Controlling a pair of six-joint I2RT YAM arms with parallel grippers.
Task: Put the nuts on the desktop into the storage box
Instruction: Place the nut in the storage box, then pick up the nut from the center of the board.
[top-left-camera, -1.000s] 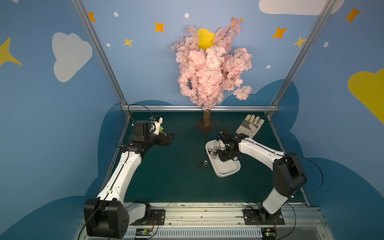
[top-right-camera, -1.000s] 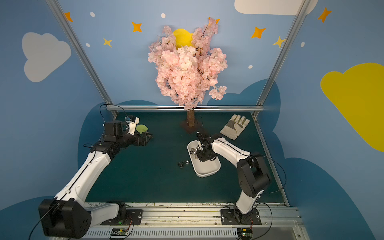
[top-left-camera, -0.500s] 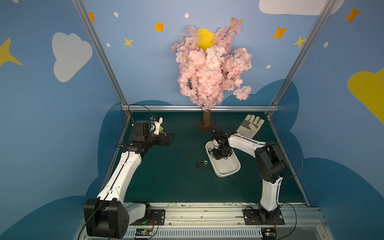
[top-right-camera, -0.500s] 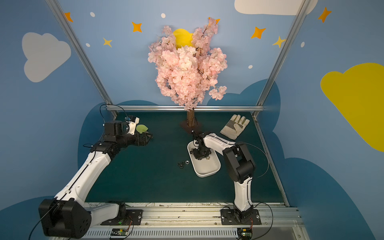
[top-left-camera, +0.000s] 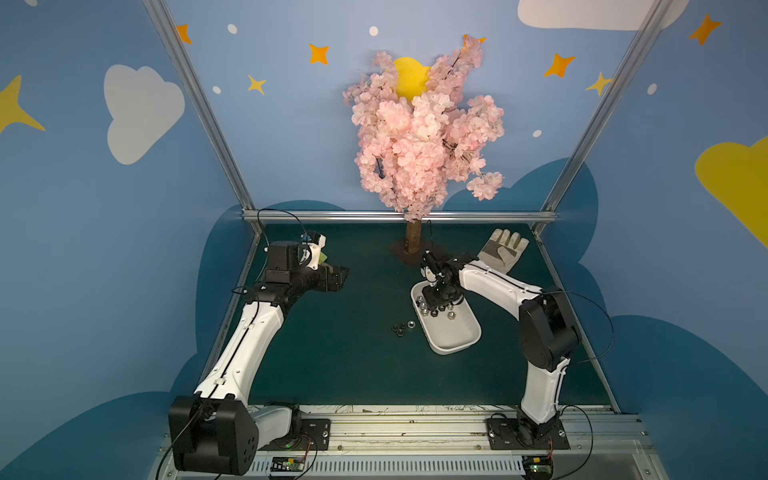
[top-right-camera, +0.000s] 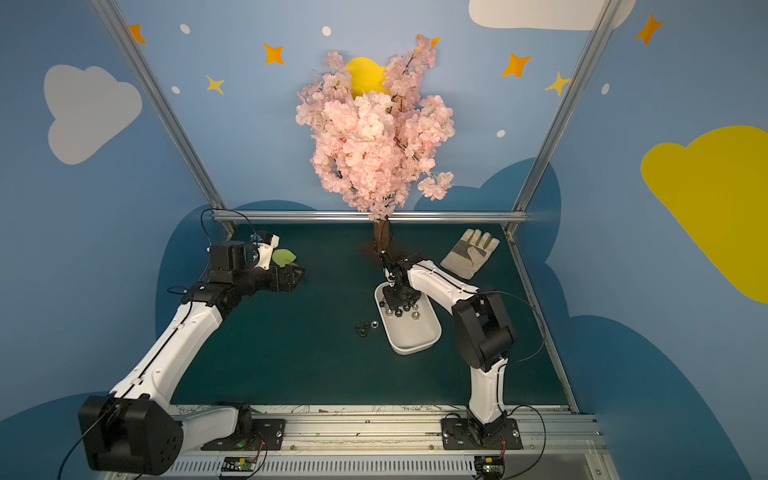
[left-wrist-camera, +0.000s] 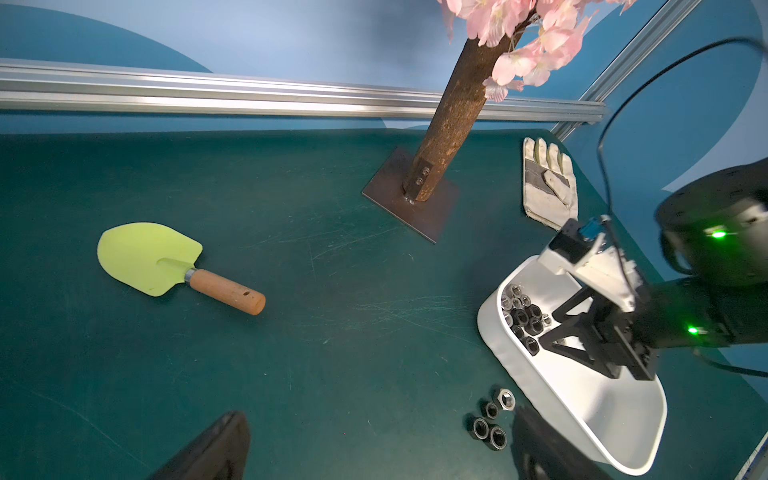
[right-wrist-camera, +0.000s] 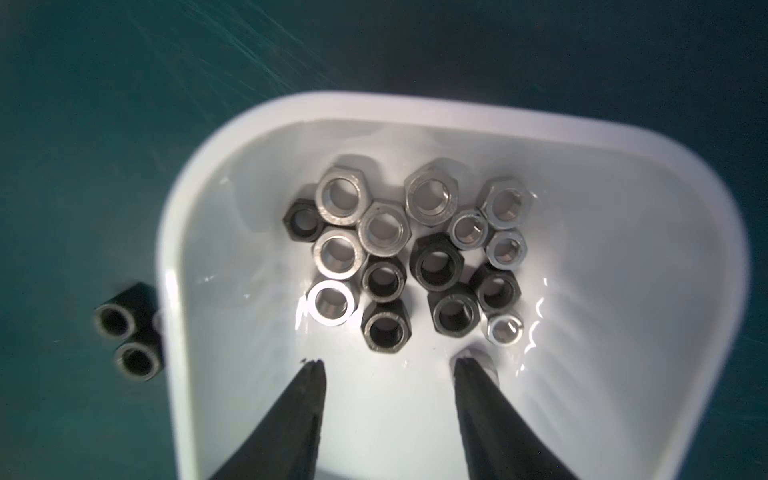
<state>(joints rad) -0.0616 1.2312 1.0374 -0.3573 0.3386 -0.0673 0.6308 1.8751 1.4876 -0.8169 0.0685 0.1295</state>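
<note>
- Right gripper (right-wrist-camera: 388, 362): pinched shut a second ago, jaws now parted with nothing between them, tips low inside the storage box (right-wrist-camera: 415, 104). I read this as a release just made. The arm's elbow has also swung in closer over that second.
- A silvery bit sits against one tip. It is blurred and may be the nut just let go; I can't confirm that.
- Meaning: one more piece is banked, and this hand is free to go back for the rest.
- Nuts (right-wrist-camera: 434, 259) in the box: a mixed dark and bright cluster, packed touching, mostly lying flat with holes facing up. They fill the box's far end, toward the tree base (top-left-camera: 409, 253).
- Stray nuts (left-wrist-camera: 492, 419): four on the desktop (top-left-camera: 340, 353), bunched just beside the box's long wall on the left arm's side, also flat. The task looks nearly done.
- Box long axis, in both top views: it runs from the tree end toward the front rail, slanting to the robot's right. The near end is bare.
- Left gripper (top-left-camera: 334, 278): jaws wide, empty, held well apart from the box.
</note>
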